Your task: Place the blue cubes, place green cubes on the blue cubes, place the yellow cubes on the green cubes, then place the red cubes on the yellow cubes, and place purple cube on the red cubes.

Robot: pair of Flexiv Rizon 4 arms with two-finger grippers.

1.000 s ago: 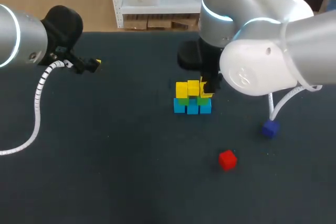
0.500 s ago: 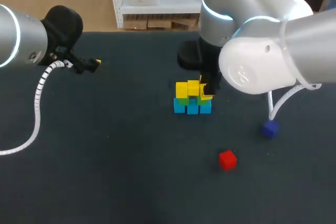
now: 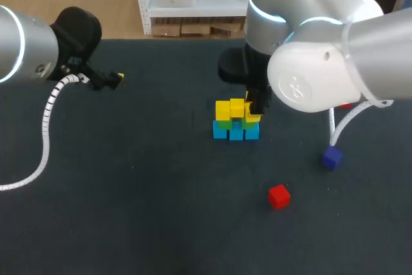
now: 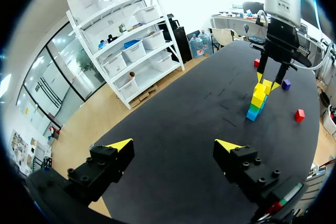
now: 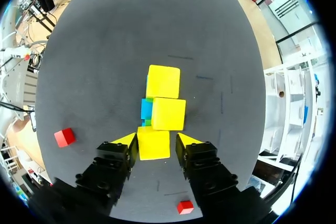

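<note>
Three blue cubes (image 3: pixel 235 132) form a row mid-table, with green cubes (image 3: pixel 224 123) on them and yellow cubes (image 3: pixel 223 110) on top. My right gripper (image 3: pixel 253 110) hangs over the stack's right end. In the right wrist view its fingers (image 5: pixel 156 140) flank the nearest yellow cube (image 5: pixel 154 143) with a thin gap, so it is open. A red cube (image 3: pixel 279 196) and a purple cube (image 3: pixel 332 157) lie loose at the front right. My left gripper (image 3: pixel 114 78) is open and empty (image 4: pixel 176 145) far to the left. The stack (image 4: pixel 257 100) shows ahead of it.
A second red cube (image 3: pixel 346 105) peeks out under my right arm at the right, seen also as the red cube (image 5: pixel 184 206) behind the right gripper. Dark bare tabletop (image 3: pixel 141 198) lies to the left and front of the stack.
My right gripper's fingers have spread slightly off the rightmost yellow cube. The right arm has shifted a little, uncovering the far red cube. The left arm has not moved.
</note>
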